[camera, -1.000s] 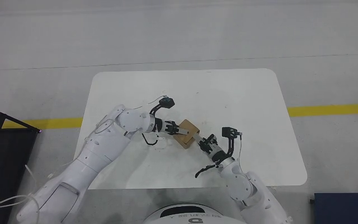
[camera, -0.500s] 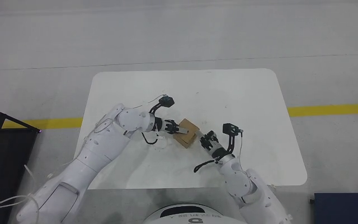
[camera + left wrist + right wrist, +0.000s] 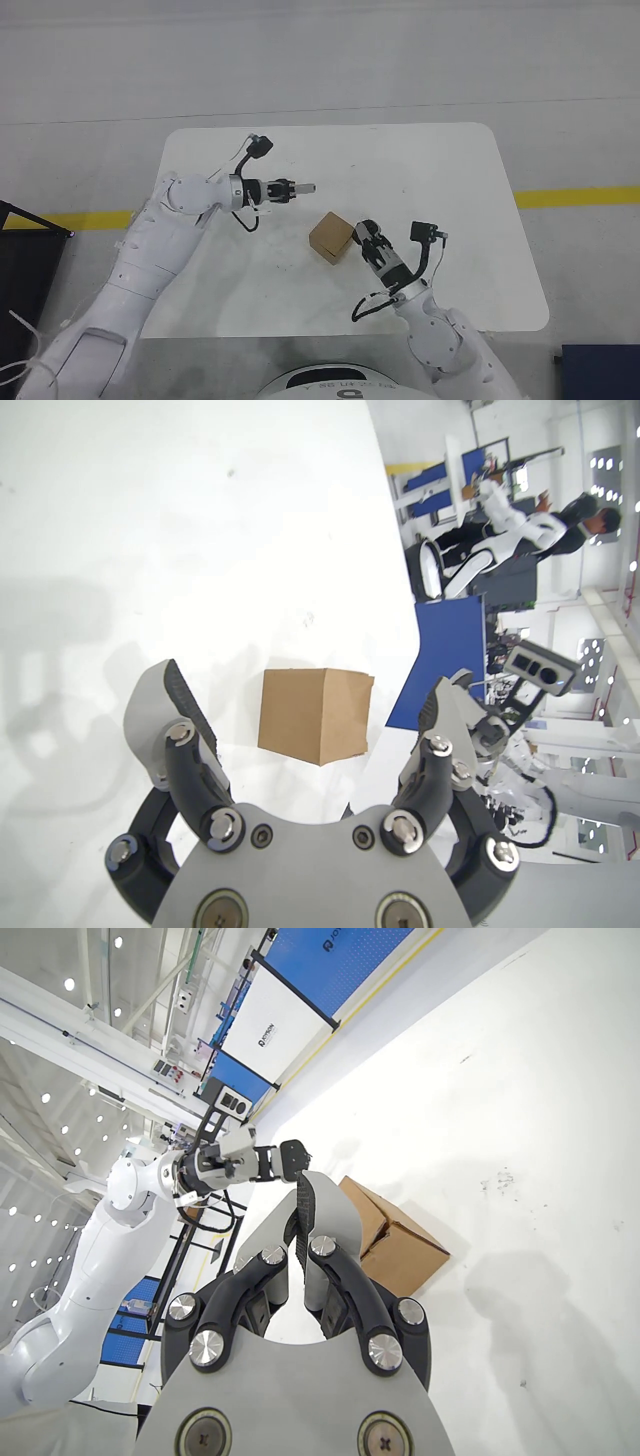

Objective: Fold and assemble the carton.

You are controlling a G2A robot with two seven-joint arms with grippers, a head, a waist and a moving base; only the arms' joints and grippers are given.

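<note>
Carton [image 3: 330, 236]: stands boxed near the middle of the table [image 3: 450, 180], one flap seam slightly ajar; assembly judged almost done. Left claw [image 3: 305, 187]: spread wide, empty, well apart. Right claw [image 3: 362, 232]: closed, empty, just beside it

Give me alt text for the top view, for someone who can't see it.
A small brown carton sits near the middle of a white table. The right gripper is close beside it, the left gripper farther off.
</note>
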